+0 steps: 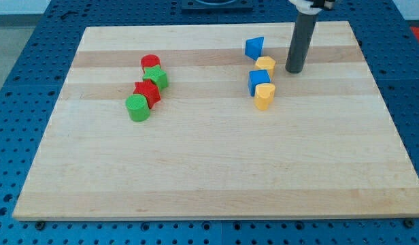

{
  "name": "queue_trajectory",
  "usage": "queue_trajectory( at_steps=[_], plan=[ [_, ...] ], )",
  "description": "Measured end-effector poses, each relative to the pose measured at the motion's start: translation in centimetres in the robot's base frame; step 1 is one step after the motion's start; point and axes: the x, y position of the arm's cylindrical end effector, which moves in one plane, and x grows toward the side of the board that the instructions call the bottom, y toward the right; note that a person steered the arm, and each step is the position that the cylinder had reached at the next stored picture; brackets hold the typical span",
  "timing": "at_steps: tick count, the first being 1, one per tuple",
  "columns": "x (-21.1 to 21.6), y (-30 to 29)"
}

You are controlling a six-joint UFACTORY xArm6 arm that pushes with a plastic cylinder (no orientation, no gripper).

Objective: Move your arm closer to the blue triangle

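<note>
The blue triangle (254,47) lies near the view's top, right of centre, on the wooden board (209,170). My tip (294,70) stands to the right of it and slightly lower, a short gap away. Just left of my tip is a yellow block (266,65), close but apart. Below that sit a blue cube (258,80) and a yellow heart-shaped block (264,96), stacked in a column down the view.
At the view's left a cluster runs diagonally: a red cylinder (150,62), a green star (156,76), a red star (147,91) and a green cylinder (137,107). The board rests on a blue perforated table (19,82).
</note>
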Motion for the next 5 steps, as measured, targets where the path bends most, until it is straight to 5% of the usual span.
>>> queue_trajectory(
  at_steps=[3, 5],
  plan=[
    [-0.4, -1.3],
    [-8.3, 4.1]
  ],
)
